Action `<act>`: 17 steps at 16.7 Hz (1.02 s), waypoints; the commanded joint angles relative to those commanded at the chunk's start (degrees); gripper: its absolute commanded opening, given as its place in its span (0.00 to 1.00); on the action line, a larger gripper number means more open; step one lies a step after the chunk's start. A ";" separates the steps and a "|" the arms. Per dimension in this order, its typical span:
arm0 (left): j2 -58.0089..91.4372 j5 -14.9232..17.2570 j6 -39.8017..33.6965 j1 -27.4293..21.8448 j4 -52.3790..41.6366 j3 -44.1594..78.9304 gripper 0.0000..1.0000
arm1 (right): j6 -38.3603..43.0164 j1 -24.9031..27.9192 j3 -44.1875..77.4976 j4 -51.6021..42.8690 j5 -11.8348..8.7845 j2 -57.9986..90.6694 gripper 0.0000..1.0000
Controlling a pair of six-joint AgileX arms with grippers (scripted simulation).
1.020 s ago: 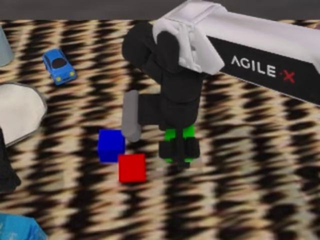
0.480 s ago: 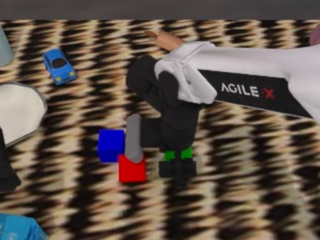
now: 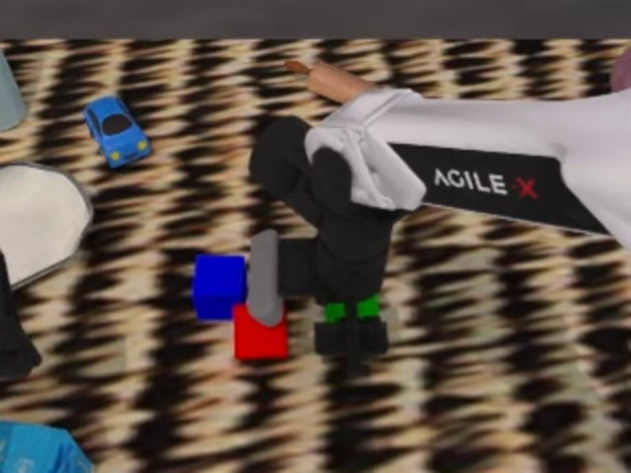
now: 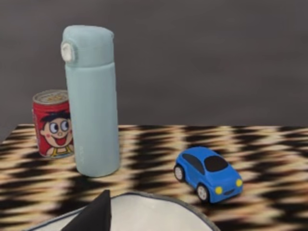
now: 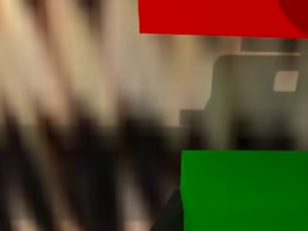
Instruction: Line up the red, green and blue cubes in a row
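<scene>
Right gripper (image 3: 351,335) — low over table (image 3: 493,345) centre, fingers clamped on green cube (image 3: 351,309); cube sits between fingers, mostly hidden under wrist in top view, large and close in right wrist view (image 5: 245,190).
Red cube (image 3: 260,333) — just left of gripper, small gap to green cube.
Blue cube (image 3: 218,286) — left of gripper beyond red cube, corner touching red cube, set farther back.
Toy car (image 3: 116,129) — well apart, far left.
Left arm — parked at table's left edge; gripper state cannot tell.
</scene>
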 joint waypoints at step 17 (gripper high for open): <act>0.00 0.00 0.00 0.00 0.00 0.00 1.00 | 0.00 0.00 0.00 0.00 0.00 0.00 1.00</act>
